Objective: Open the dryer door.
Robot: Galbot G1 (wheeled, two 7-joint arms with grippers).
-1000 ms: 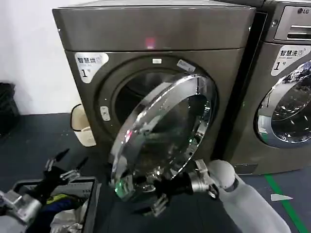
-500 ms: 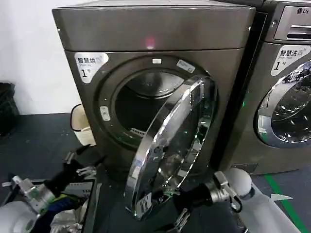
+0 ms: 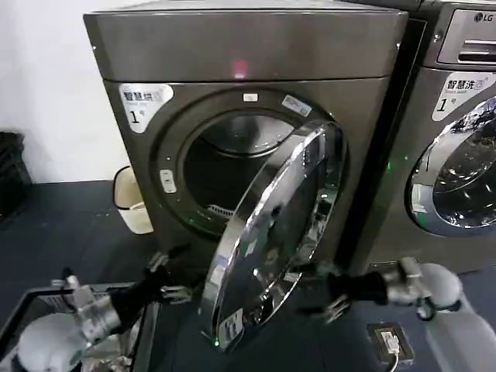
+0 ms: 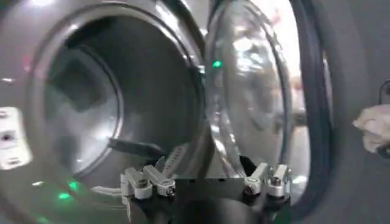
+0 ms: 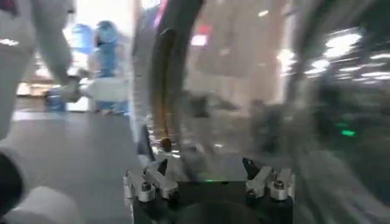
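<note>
The dryer (image 3: 248,54) is a dark bronze-grey box with a "1" sticker and a small red light. Its dryer door (image 3: 271,232) stands swung well out on its right-hand hinge, so the dark drum (image 3: 225,178) shows behind it. My left gripper (image 3: 175,276) is open, low down, just left of the door's free lower rim. In the left wrist view the left gripper (image 4: 206,178) faces the drum (image 4: 91,103) and the door's edge (image 4: 244,103). My right gripper (image 3: 319,288) is open beside the door's lower right rim. The right gripper (image 5: 206,170) faces the chrome rim (image 5: 163,91), with nothing between its fingers.
A lighter grey LG machine (image 3: 457,155) stands close on the right. A cream bin (image 3: 133,203) sits by the dryer's left side. A dark basket (image 3: 23,306) lies at the lower left under my left arm. A small floor socket (image 3: 390,341) is near my right arm.
The door has swung a little further open. My right gripper has moved right, off the door's lower edge. My left gripper has moved right from the basket towards the door's lower rim.
</note>
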